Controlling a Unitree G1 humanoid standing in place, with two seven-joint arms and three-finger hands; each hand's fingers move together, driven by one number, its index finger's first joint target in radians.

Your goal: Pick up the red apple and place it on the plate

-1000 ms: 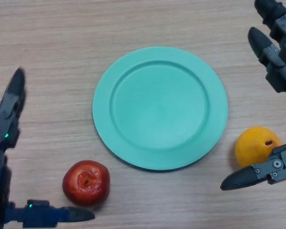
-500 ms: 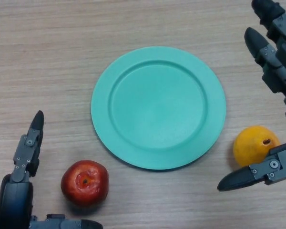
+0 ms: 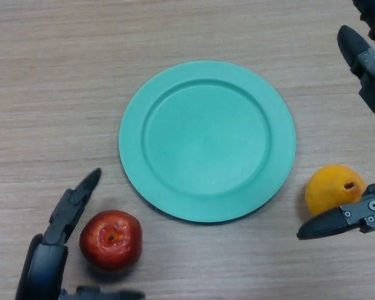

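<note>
The red apple [image 3: 111,239] rests on the wooden table near the front left, stem side up. The teal plate [image 3: 207,140] lies empty in the middle of the table, up and to the right of the apple. My left hand [image 3: 50,259] is open at the bottom left, its fingers straight along the apple's left side and its thumb below the apple, close to it but not closed on it. My right hand [image 3: 362,75] is open at the right edge, fingers at the top right and thumb near the orange.
An orange [image 3: 335,189] sits on the table right of the plate, just above my right thumb [image 3: 340,218]. The table surface is light wood [image 3: 62,75].
My left hand has moved in toward the apple, its fingers swinging from the far left edge to just beside the fruit. My right hand has drawn slightly to the right.
</note>
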